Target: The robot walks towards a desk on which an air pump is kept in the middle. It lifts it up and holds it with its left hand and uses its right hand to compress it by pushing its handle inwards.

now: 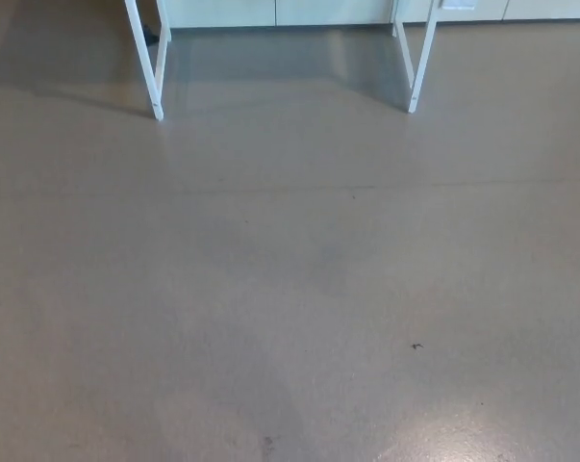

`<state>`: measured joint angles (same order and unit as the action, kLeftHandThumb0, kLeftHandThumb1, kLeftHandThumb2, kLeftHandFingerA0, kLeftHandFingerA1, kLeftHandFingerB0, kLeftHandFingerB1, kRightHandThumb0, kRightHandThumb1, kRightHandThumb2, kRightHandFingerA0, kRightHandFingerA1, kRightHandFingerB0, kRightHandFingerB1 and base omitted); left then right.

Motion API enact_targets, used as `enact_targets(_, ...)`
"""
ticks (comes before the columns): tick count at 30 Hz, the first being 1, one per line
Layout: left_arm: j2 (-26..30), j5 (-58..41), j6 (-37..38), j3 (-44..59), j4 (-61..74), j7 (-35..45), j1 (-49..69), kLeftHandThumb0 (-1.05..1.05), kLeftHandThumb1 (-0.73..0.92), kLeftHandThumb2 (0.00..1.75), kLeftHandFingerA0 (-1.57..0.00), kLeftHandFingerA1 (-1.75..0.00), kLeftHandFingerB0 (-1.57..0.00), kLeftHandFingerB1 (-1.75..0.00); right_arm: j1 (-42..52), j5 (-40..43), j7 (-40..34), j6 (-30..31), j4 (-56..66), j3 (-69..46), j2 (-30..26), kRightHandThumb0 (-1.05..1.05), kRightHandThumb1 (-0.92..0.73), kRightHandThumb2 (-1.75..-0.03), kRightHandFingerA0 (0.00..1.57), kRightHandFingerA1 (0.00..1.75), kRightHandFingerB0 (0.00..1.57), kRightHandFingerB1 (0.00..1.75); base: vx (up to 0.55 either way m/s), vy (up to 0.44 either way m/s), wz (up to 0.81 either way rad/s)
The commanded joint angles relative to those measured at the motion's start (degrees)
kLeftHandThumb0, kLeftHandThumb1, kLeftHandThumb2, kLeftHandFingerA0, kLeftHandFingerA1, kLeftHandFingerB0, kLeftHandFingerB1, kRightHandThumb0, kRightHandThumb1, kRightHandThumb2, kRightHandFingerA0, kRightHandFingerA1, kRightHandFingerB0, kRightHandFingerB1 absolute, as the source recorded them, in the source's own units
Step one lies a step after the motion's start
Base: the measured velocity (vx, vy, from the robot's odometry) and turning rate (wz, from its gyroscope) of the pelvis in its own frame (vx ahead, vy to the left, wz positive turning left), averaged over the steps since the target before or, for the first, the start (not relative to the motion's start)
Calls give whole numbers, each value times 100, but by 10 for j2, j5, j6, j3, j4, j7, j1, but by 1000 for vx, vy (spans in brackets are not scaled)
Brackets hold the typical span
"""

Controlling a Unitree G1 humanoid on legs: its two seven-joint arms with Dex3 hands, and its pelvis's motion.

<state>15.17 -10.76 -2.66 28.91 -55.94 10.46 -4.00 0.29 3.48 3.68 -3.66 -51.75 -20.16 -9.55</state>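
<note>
Neither the air pump nor the desk top shows in the head view. Only the lower ends of two white desk legs appear at the top, a left leg (150, 67) and a right leg (419, 63), standing on the floor some way ahead of me. No part of my arms or hands is in the picture.
Grey-brown floor (290, 289) fills nearly the whole view, with small dark specks (416, 346) low on the right. A pale wall or cabinet base (280, 12) runs along the top edge behind the legs. A shadow lies under the desk.
</note>
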Motion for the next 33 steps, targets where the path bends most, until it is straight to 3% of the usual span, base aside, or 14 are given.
enact_targets(1,20,-144,-37,111,-32,94,-22,3,81,62,-32,-42,-28,-33,6,109,39,-74,6,-87,5,3,-64,-58,53,46,41,38,7,3,22)
enact_targets(4,11,-143,-37,121,-23,85,-22,4,77,62,-36,-44,-36,-36,9,92,33,-74,14,-83,6,2,-65,-58,56,45,43,38,-34,-32,16)
enact_targets(10,6,-137,-37,122,-12,104,-13,3,80,63,-36,-46,-33,-36,14,96,46,-82,9,-93,9,-5,-66,-59,52,45,41,38,-61,16,0)
enact_targets(22,12,-138,-44,102,-6,108,18,5,82,64,-37,-44,-32,-35,48,109,66,-109,-11,-96,16,-14,-68,-63,53,48,42,43,210,272,-3)
enact_targets(33,10,-142,-49,80,6,112,30,3,85,63,-38,-43,-28,-33,54,112,65,-121,-25,-89,15,-15,-68,-59,63,48,42,40,281,-86,16)
